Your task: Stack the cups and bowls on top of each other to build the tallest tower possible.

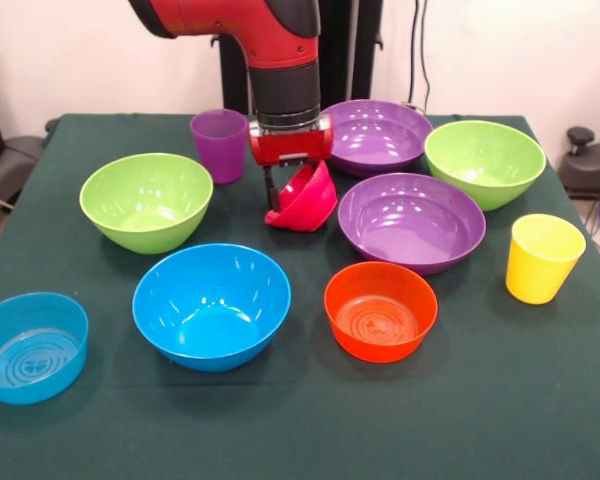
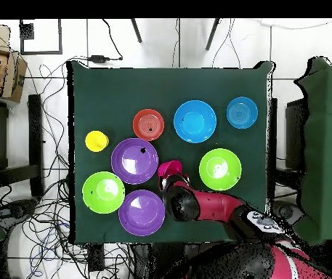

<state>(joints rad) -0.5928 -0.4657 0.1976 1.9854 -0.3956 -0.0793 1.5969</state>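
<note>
Toward the table's pedestal-side edge, the gripper (image 1: 277,196) is open at the tilted red-pink bowl (image 1: 305,198), beside the purple cup (image 1: 219,144).

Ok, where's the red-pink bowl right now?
The red-pink bowl rests tilted on the table at the open claw, mid-table in the front view, between the purple cup and the nearer purple bowl.

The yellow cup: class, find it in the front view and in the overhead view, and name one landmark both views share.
Front view: the yellow cup stands upright at the right side.
Overhead view: it sits at the left, near the table's edge.
Shared landmark: the orange bowl, the bowl beside it on the side away from the robot in both.
</note>
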